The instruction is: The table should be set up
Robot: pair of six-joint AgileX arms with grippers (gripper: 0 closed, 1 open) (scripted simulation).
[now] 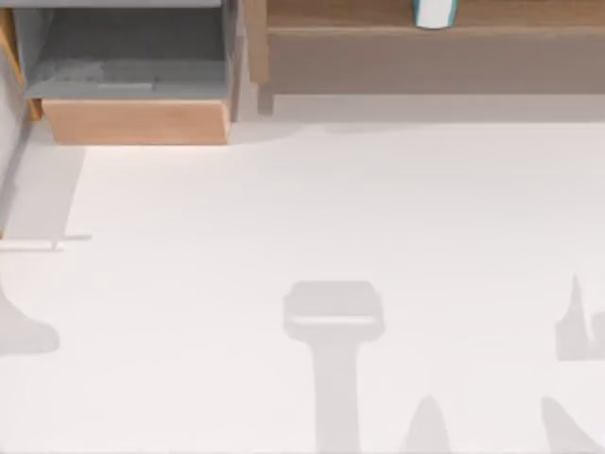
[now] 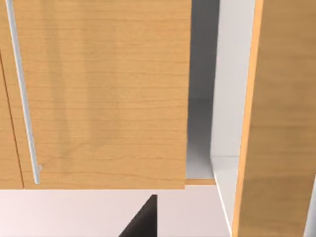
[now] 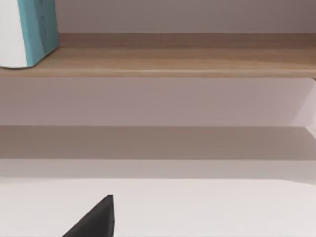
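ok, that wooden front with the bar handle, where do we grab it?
Grip the silver bar handle, near its middle. It is long and thin and seems to stand off the wooden front, so fingers could likely close across its width. Come straight at the front face; the panel itself looks too broad and flat to pinch.

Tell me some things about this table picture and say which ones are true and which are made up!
1. The white table is bare in the middle. True.
2. A red ball sits on the wooden shelf. False: a white and teal thing stands there.
3. The wooden-fronted box is at the table's far left. True.
4. The box is pink inside. False: it is grey.
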